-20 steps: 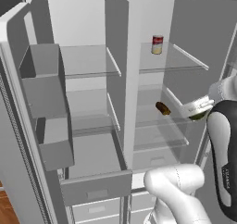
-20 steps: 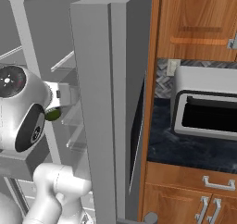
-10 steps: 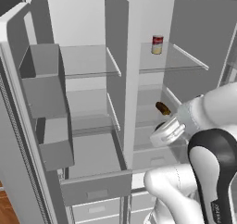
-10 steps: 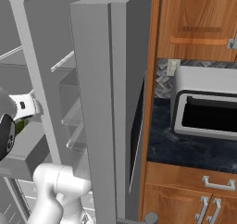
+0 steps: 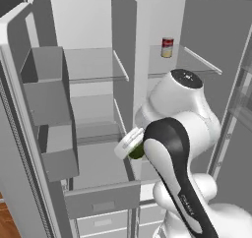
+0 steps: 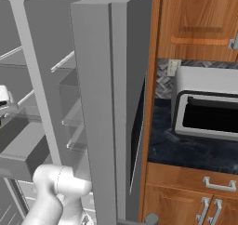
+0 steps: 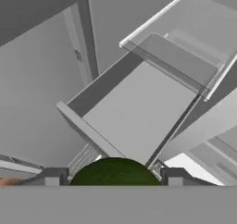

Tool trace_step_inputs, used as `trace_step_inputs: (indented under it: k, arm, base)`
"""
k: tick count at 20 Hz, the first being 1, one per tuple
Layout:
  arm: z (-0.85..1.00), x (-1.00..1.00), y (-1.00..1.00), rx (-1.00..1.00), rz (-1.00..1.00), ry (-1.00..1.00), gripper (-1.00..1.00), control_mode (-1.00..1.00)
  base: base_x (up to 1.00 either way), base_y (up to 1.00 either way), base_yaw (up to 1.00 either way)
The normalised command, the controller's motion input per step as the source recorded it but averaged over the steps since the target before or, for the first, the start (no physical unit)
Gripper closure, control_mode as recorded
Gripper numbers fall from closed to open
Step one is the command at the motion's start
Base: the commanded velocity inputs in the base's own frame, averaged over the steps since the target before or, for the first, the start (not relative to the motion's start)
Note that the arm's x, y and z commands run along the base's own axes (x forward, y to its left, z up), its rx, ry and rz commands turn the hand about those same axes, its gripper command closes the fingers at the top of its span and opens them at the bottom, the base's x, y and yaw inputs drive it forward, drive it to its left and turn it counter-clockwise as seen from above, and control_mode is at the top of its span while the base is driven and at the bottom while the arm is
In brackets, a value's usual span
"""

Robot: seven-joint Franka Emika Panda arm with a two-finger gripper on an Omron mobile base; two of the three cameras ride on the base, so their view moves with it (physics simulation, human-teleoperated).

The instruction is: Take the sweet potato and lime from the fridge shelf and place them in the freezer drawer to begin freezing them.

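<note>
**Lime in the claw above the open freezer drawer**

I have one lime (image 7: 114,171), a dark green ball, held between the two finger tips of my claw (image 7: 112,177). The tips stand partly apart and press the lime from either side at 6 o'clock in the hand view. In the left base view the lime (image 5: 137,152) peeks out dark green just beside the white wrist, near the middle of the picture.

One freezer drawer (image 7: 139,112) lies open below the claw, a shallow grey box with a flat bare floor; nothing sits in it. From the left base view its grey front panel (image 5: 101,200) sits at 7 o'clock, with one small rectangular recess in it. Below that panel I count two smaller pale drawers (image 5: 103,223), one above the other.

One can (image 5: 167,47) stands upright on the upper right fridge shelf, at 12 o'clock in the left base view, well apart from the claw. It is red and white; the label is too small for me to read.

In the right base view I see one silver toaster oven (image 6: 207,109) on the dark desk (image 6: 186,149) at 3 o'clock, under wooden cabinets.
</note>
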Motion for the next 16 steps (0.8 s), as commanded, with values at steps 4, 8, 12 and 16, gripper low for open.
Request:
trace_step_inputs:
  k: [4, 8, 12, 16]
  arm:
    - [-0.77, 0.22, 0.00, -0.08, 0.00, 0.03, 1.00, -1.00]
    - [-0.77, 0.60, 0.14, -0.05, 0.00, 0.00, 1.00, -1.00]
    - [-0.35, 0.67, 0.53, 0.00, 0.00, 0.00, 1.00, -1.00]
    - [-0.34, 0.64, 0.54, 0.00, 0.00, 0.00, 1.00, -1.00]
  base:
    - [0.00, 0.00, 0.00]
    - [0.00, 0.00, 0.00]
    - [0.00, 0.00, 0.00]
    - [0.00, 0.00, 0.00]
